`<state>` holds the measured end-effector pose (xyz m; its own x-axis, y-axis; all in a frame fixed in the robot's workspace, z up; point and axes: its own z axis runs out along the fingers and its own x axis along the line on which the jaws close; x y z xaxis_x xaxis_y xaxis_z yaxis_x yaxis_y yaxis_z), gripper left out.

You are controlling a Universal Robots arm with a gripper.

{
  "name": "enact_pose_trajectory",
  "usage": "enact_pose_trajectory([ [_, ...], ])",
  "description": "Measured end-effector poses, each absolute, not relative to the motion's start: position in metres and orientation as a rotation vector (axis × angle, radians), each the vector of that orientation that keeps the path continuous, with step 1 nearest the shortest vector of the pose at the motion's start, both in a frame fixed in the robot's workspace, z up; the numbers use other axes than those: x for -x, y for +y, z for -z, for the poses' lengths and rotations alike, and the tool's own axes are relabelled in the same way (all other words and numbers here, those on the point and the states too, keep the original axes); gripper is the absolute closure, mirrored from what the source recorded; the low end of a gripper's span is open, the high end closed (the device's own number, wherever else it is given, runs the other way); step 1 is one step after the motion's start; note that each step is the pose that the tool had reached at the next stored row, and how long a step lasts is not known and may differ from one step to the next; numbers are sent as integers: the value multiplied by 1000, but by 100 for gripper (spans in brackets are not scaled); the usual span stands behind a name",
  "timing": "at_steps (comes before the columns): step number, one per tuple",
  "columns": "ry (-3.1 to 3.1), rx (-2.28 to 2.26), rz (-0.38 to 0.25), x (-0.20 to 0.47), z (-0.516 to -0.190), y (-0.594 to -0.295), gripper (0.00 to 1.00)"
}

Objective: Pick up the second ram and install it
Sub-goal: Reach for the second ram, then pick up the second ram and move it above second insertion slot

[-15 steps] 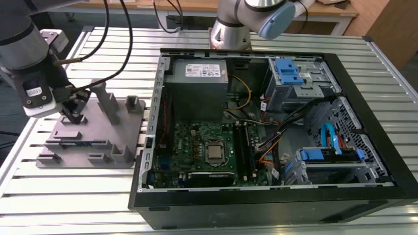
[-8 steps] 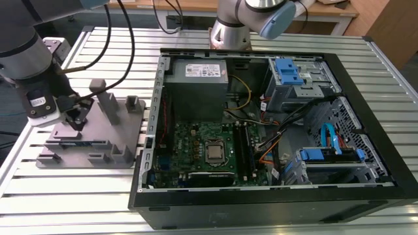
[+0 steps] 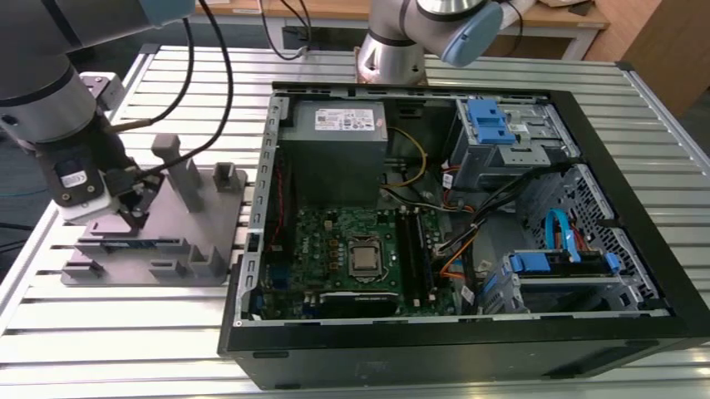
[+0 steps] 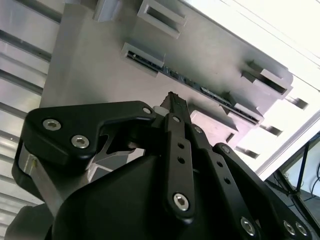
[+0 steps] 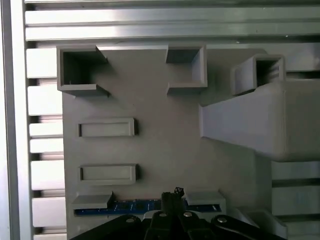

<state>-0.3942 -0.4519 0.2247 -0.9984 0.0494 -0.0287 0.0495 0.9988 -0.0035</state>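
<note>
Slatted metal tabletop (image 3: pixel 444 62) carries a gray holder block (image 3: pixel 211 220) beside an open computer case (image 3: pixel 621 332). The second ram (image 5: pixel 135 206) stands on edge in two brackets along one border of that block, its long axis running with the border. The hand (image 5: pixel 172 196) hangs over the block, fingertips drawn together and holding nothing, poised close above the stick's mid-length.
</note>
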Motion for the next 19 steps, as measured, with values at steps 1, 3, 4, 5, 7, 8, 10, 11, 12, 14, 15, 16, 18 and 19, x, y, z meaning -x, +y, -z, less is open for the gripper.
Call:
enact_pose_trajectory([
  [1, 3112, -71, 11, 394, -224, -452, 89],
  [3, 3112, -62, 14, 394, -223, -454, 89],
  [4, 3112, -58, 14, 394, -222, -455, 89],
  [5, 3112, -55, 14, 394, -221, -457, 89],
  [7, 3112, -52, 14, 394, -220, -462, 89],
  [8, 3112, -51, 14, 394, -220, -464, 89],
  [10, 3112, -51, 13, 394, -220, -465, 89],
  [11, 3112, -51, 12, 394, -220, -465, 89],
  [12, 3112, -51, 10, 394, -220, -465, 89],
  [14, 3112, -51, 10, 394, -220, -465, 89],
  [15, 3112, -51, 10, 394, -220, -465, 89],
  [16, 3112, -51, 10, 394, -220, -465, 89],
  [18, 3113, -51, 10, 394, -220, -465, 89],
  [19, 3112, -51, 9, 394, -220, -465, 89],
])
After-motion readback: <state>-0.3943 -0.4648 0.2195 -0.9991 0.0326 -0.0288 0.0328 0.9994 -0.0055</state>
